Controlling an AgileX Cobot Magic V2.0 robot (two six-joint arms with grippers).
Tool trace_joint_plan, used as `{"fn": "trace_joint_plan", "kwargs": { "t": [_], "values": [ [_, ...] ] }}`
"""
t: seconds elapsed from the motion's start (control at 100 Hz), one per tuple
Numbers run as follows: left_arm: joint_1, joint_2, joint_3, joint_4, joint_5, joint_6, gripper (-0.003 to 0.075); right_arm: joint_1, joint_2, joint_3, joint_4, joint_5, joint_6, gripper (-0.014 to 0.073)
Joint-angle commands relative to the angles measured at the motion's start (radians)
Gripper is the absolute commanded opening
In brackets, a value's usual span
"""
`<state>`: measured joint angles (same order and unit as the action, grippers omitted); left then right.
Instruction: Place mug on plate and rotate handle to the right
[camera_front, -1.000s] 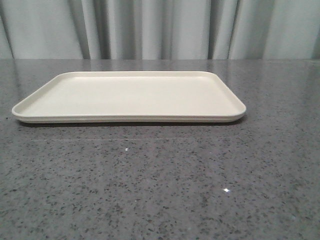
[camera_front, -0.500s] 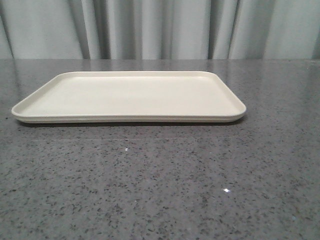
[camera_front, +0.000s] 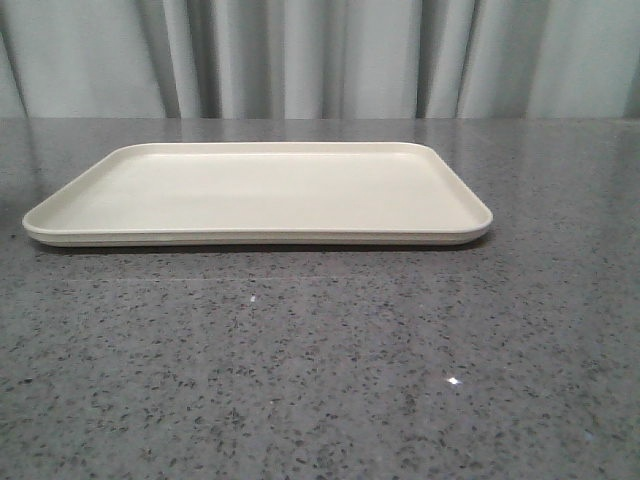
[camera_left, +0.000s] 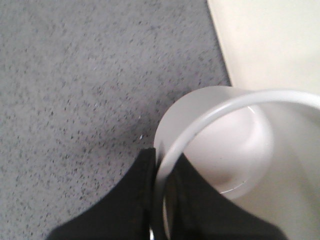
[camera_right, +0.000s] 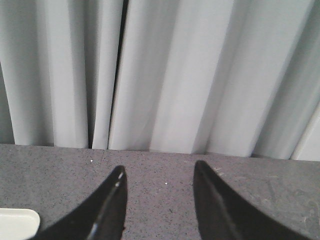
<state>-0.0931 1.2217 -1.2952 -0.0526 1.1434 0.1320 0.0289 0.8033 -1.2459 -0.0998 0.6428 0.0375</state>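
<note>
White, glazed and rigid, the mug (camera_left: 225, 150) was, we judged, slippery and breakable. Our left pincer (camera_left: 162, 200) pinched its rim wall, holding it just beside the plate (camera_left: 270, 45) corner above the counter (camera_left: 75, 100). Right pincer (camera_right: 157, 200) gaped, empty.

Low front camera faces curtains; wrist cameras share the plate (camera_front: 258, 190).

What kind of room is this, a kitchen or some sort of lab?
Probably a staged test bench rather than a kitchen: a speckled grey stone-look tabletop, a plain pale curtain as backdrop, and only a cream tray and a white mug set out.
</note>
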Motion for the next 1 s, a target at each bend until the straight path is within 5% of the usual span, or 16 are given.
{"fn": "trace_joint_plan", "kwargs": {
  "t": [0.0, 0.5, 0.99],
  "values": [
    [-0.059, 0.016, -0.093, -0.027, -0.049, 0.001, -0.002, 0.0, 0.002, -0.032, -0.016, -0.07, -0.016, 0.0334],
    [-0.359, 0.346, -0.426, -0.027, 0.009, 0.004, -0.002, 0.0, 0.002, -0.032, -0.016, -0.069, -0.017, 0.0334],
    [-0.427, 0.52, -0.462, -0.044, -0.019, 0.025, -0.002, 0.0, 0.002, -0.032, -0.016, -0.061, -0.017, 0.0334]
  ]
}}
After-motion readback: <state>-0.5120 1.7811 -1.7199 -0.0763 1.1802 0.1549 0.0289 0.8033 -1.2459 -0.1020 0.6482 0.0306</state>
